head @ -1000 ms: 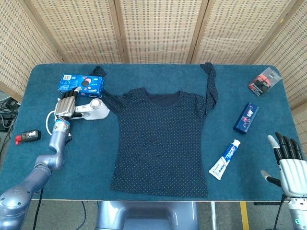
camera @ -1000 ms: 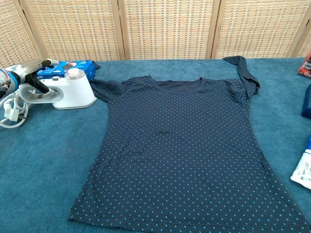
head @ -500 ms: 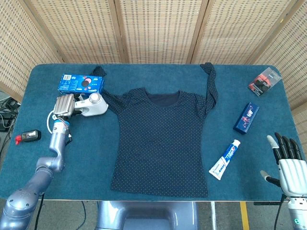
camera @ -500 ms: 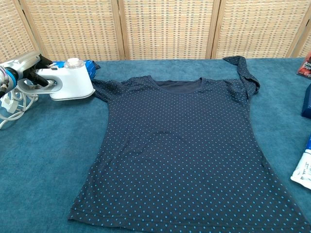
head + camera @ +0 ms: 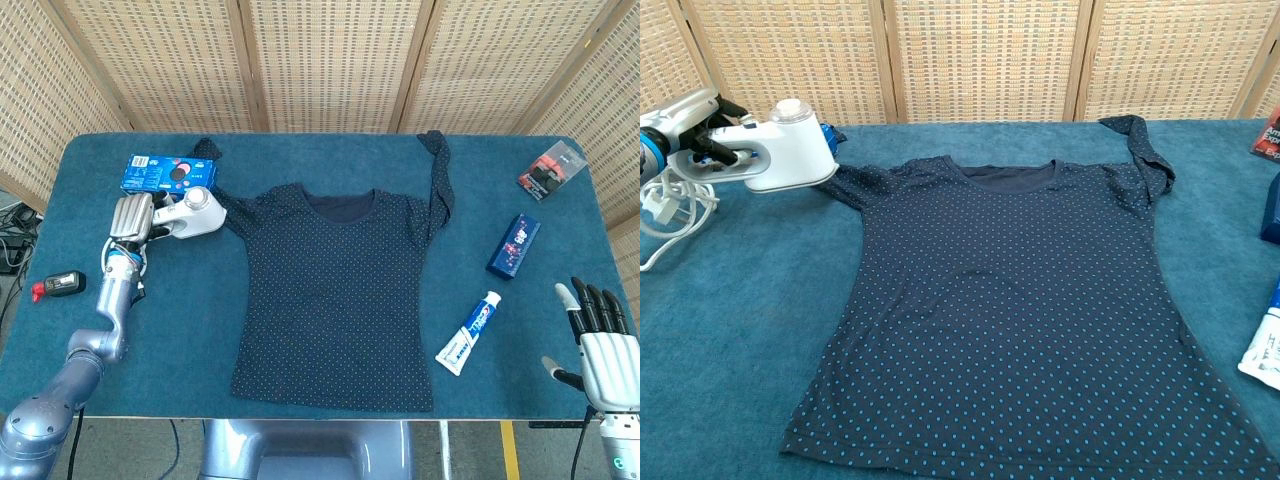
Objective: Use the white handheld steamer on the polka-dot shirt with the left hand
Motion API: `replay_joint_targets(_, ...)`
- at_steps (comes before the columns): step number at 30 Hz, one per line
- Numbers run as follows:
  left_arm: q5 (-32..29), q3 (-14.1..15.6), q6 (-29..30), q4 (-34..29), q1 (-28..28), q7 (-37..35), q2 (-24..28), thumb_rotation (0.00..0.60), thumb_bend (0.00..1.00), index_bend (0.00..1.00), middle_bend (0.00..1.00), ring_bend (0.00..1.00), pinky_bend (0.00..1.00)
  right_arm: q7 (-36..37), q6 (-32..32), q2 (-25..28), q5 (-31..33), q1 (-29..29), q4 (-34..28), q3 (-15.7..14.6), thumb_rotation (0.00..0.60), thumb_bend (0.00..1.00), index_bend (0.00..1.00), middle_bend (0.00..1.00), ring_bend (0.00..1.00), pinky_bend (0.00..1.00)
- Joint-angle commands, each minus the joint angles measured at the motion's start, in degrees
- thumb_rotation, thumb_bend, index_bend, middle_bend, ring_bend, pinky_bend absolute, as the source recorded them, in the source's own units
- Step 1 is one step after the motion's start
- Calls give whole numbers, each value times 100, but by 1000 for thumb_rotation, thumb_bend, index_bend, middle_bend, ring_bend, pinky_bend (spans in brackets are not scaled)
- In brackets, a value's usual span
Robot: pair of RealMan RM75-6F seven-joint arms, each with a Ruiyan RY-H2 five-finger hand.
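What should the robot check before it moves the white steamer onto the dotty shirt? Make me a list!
1. Left hand holds the steamer by its handle: ok.
2. Steamer is lifted off the table: ok, it looks raised in the chest view.
3. Shirt lies flat: mostly ok, but one sleeve is folded up.
4. Cord trails loose beside the hand: cannot tell if it will snag.
5. Right hand is far from the shirt: ok.
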Motion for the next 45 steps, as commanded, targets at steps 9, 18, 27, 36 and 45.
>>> replay_joint_targets(9,721,418,122,-852,-493,-364,336,600,678,923,764,716,811,68,67,41,23,-26,-21,27,600,0,0,0,0,0)
replay_joint_targets(18,815,430,-283,-1310,-956,-235,177,600,679,925,764,716,811,186,43,84,152,-24,4,82,600,0,0,0,0,0)
replay_joint_targets(27,943,538,-357,-1327,-1148,18,-98,600,678,926,764,716,811,317,-80,106,293,20,68,125,600,0,0,0,0,0)
replay_joint_targets(36,910,547,-498,-1276,-1221,-108,-421,600,676,927,764,716,811,374,-82,131,313,19,72,131,600,0,0,0,0,0)
replay_joint_targets(45,973,610,-567,-1284,-1285,-213,-572,600,676,927,765,716,811,434,-73,156,310,14,66,132,600,0,0,0,0,0)
